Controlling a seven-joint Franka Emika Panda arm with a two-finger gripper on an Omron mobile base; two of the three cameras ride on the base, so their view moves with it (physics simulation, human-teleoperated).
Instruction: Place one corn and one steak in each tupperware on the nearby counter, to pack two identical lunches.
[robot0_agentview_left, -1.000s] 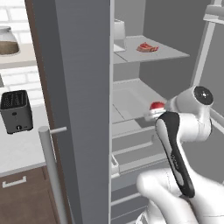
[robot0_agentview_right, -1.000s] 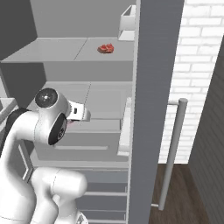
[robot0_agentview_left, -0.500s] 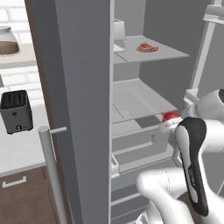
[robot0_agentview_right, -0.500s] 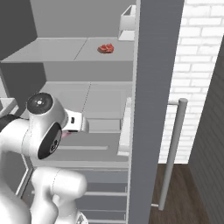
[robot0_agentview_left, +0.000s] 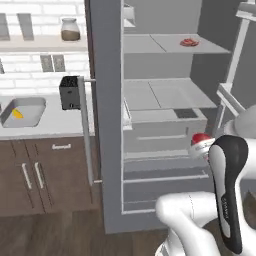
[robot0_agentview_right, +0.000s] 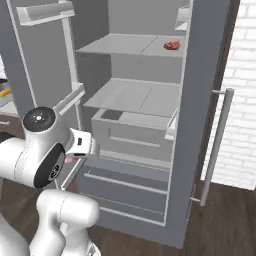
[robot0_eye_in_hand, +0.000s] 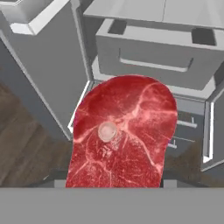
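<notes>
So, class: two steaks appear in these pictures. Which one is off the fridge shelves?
The flat marbled steak, held up close before the hand camera in front of the fridge drawers. The other steak lies on the upper fridge shelf.

Open fridge (robot0_agentview_right: 135, 107) ahead, doors (robot0_agentview_left: 105, 100) flanking

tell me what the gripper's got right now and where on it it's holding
The gripper holds a flat marbled steak. It grips the steak's near end, though the fingertips are hidden behind the meat, so the exact spot cannot be told.
</notes>
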